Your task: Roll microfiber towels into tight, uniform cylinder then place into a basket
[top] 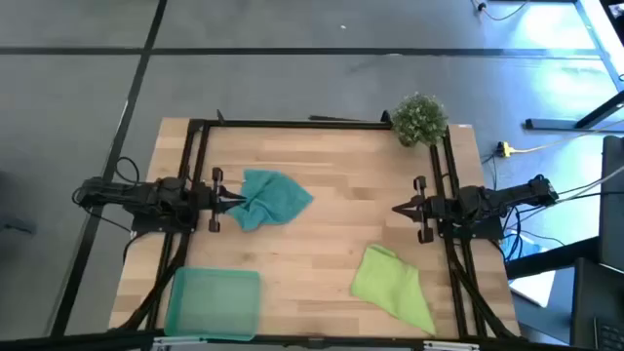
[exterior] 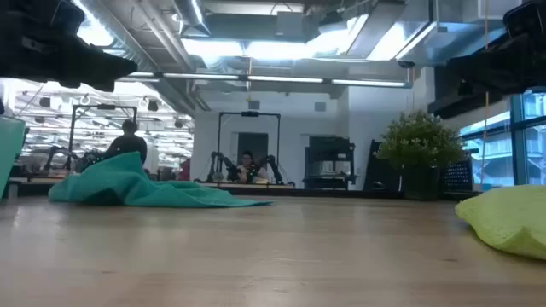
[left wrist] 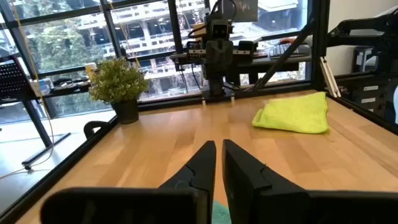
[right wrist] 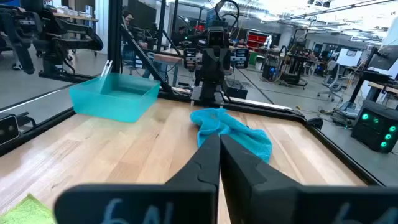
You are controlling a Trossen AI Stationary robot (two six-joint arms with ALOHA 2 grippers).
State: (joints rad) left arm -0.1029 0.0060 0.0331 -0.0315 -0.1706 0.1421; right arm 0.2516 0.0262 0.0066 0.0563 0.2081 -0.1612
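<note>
The teal towel lies crumpled on the table's left half, with a raised peak. My left gripper hovers shut and level above the towel's left edge, well clear of the table; a bit of teal shows under its fingers. The lime towel lies bunched at the near right. At the near left corner stands the translucent teal basket, with nothing in it. My right gripper hangs shut and level over bare wood at the right, pointing toward the teal towel.
A potted plant stands at the far right corner. A black frame runs along the table's far edge and both sides. Bare wood lies between the two towels in the middle of the table.
</note>
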